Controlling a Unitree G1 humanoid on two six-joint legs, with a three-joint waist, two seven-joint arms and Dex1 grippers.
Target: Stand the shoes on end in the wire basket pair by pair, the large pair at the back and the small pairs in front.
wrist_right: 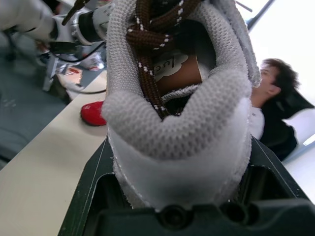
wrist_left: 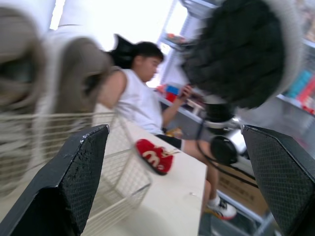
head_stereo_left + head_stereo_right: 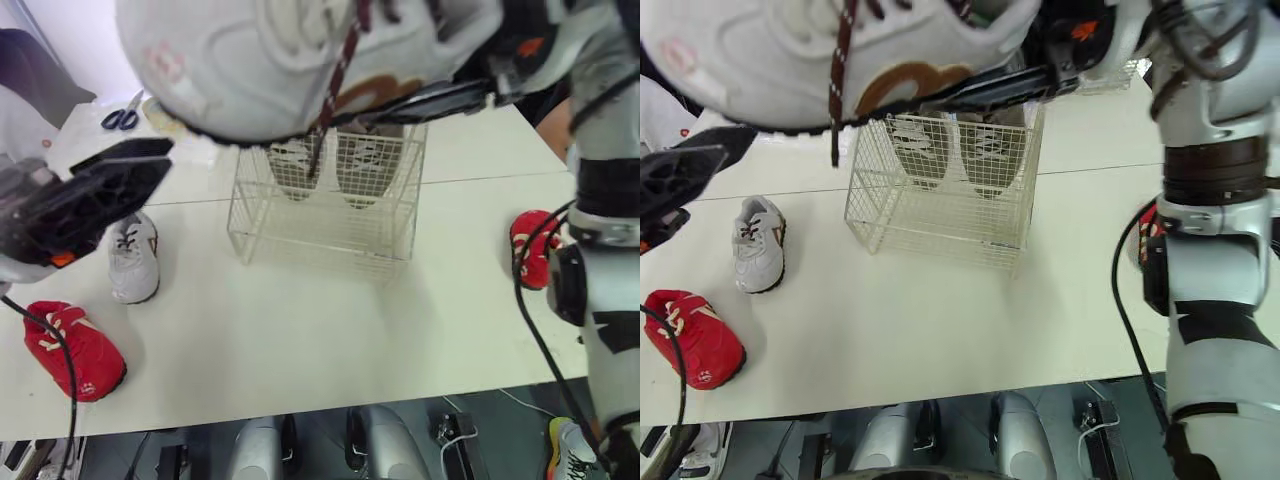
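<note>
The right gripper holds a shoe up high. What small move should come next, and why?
Probably bring the brown-laced shoe and the open left gripper together, so the left can take hold of the shoe. The right gripper is clamped on it high above the table. Two shoes already stand on end at the basket's back, and the space before them looks free.

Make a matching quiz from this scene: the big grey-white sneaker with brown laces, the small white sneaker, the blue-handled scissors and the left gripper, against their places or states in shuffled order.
Things
1. large grey-white mesh sneaker with brown laces
2. small white sneaker
3. blue-handled scissors
4. left gripper

Places or states
A. open, holding nothing
B. lying on the far left part of the white table
C. lying on the table, left of the white wire basket
D. lifted above the table, clamped in the right gripper

Pairs: 1-D, 2-C, 3-B, 4-A
</note>
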